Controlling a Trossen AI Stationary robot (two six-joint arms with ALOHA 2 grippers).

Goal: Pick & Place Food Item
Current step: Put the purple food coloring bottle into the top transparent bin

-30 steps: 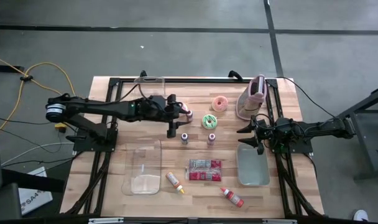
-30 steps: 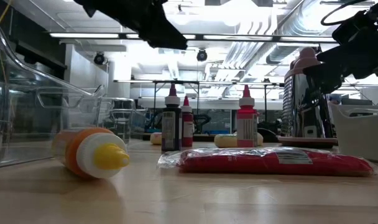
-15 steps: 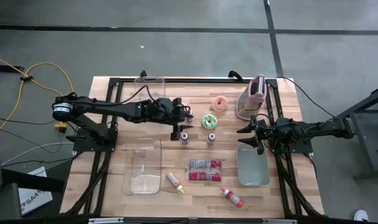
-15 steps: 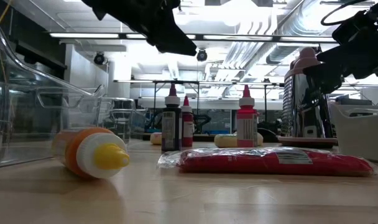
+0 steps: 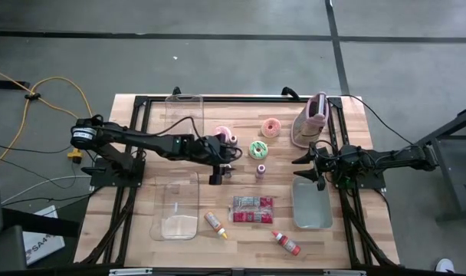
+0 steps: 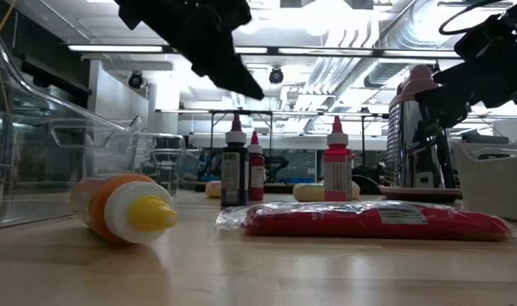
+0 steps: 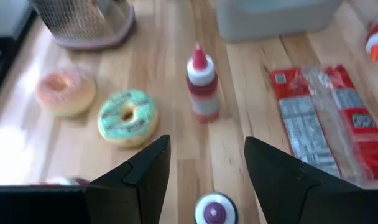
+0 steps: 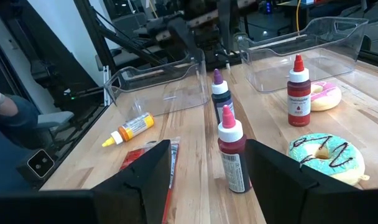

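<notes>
High view shows the task at its start: no food has been lifted, and both bins hold nothing that can be made out. The left gripper [image 5: 215,178] hangs over the middle of the counter [image 5: 241,238], fingers [image 7: 139,177] released and holding nothing; in its wrist view a purple-capped bottle [image 7: 214,210] sits right between them, below. That looks like an approach, though the bottle is no food item, so the target may instead be one of the doughnuts. The green doughnut [image 5: 257,149] lies just beyond the gripper toward the far edge, the pink doughnut [image 5: 271,127] farther toward the far right, and a third one [image 5: 225,137] beside the left arm. The red packet [image 5: 252,208] lies flat near the front edge, untouched, between an orange bottle [image 5: 215,225] and a red bottle [image 5: 286,243].

The right gripper [image 5: 311,163] waits above the far end of the grey bin [image 5: 313,207] by the right edge, fingers [image 8: 139,180] spread and holding nothing. The clear bin [image 5: 178,205] stands near the front left.

Left to do: descend, close on an item, carry it to a bin, release.
</notes>
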